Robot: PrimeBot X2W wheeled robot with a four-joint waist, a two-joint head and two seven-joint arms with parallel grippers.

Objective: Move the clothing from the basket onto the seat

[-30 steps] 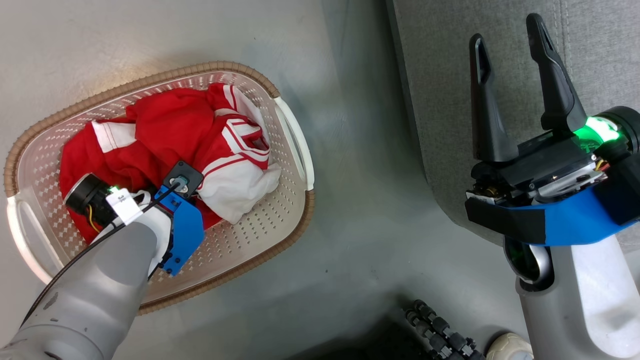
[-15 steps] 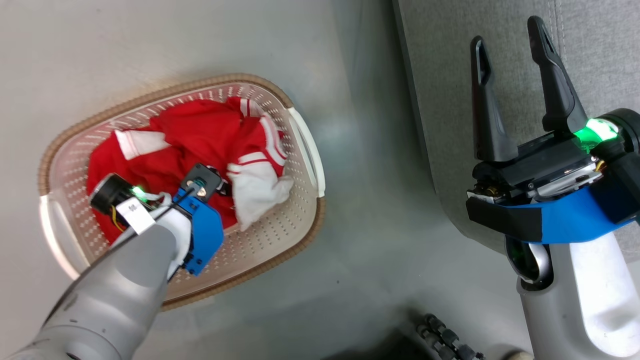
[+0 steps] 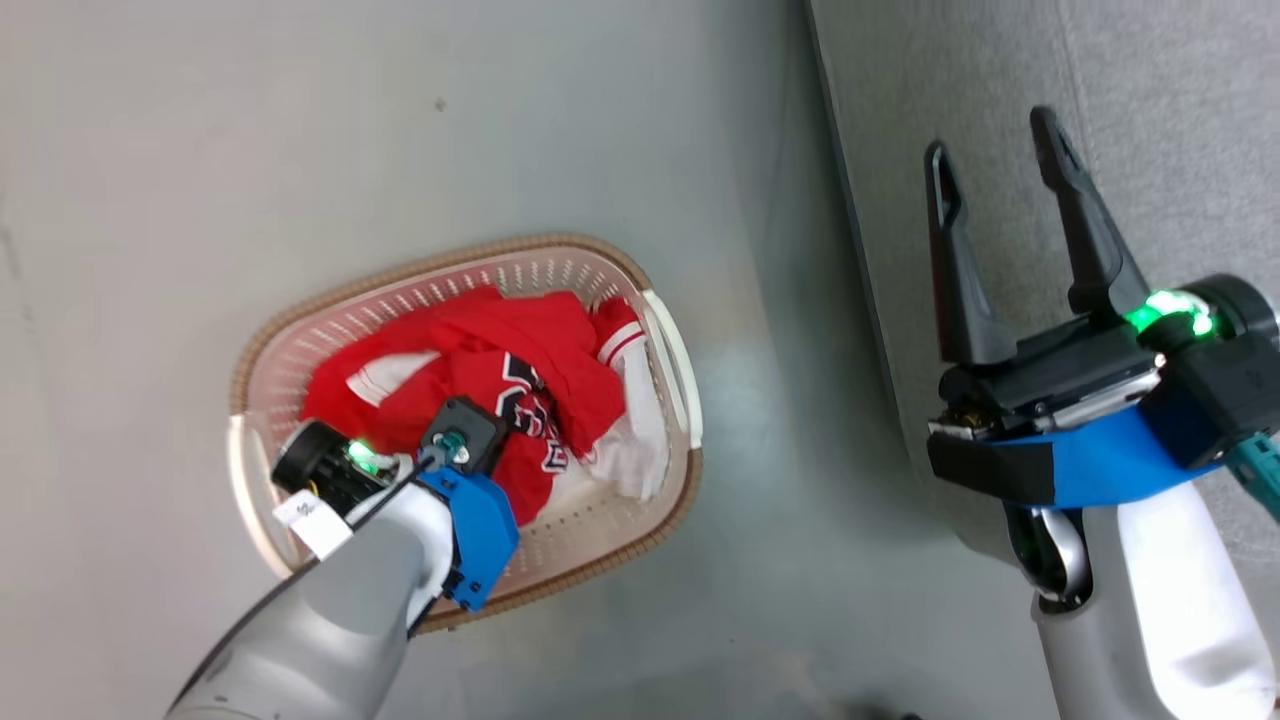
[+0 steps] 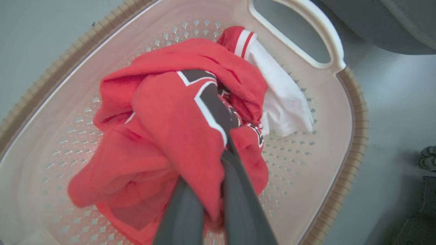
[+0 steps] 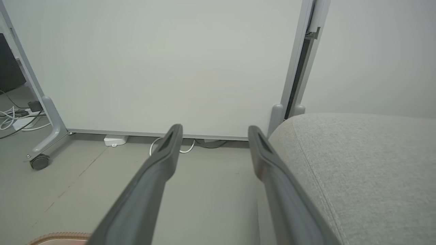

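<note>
The red clothing [image 3: 480,340] lies bunched in the oval cream basket [image 3: 440,265] on the floor. My left arm reaches down into the basket from the lower left. In the left wrist view my left gripper [image 4: 218,160] is shut on a fold of the clothing [image 4: 163,119], which drapes over both fingers and hides their tips. A white panel trails toward the basket [image 4: 354,112] handle. My right gripper [image 3: 987,133] hangs open and holds nothing, over the edge of the grey seat [image 3: 1150,100]. The right wrist view shows the right gripper [image 5: 214,128] beside the seat [image 5: 357,163].
Grey floor separates the basket from the seat's left edge. Ahead of the right gripper stands a white panel [image 5: 153,61] on a wheeled frame with a caster [image 5: 39,161]. Cables [image 5: 13,117] and a white box [image 5: 115,139] lie at its foot.
The head camera has shifted, so the basket shows smaller and further right. My left gripper closed on the clothing and gathered it into a tighter bunch. The right gripper stayed open.
</note>
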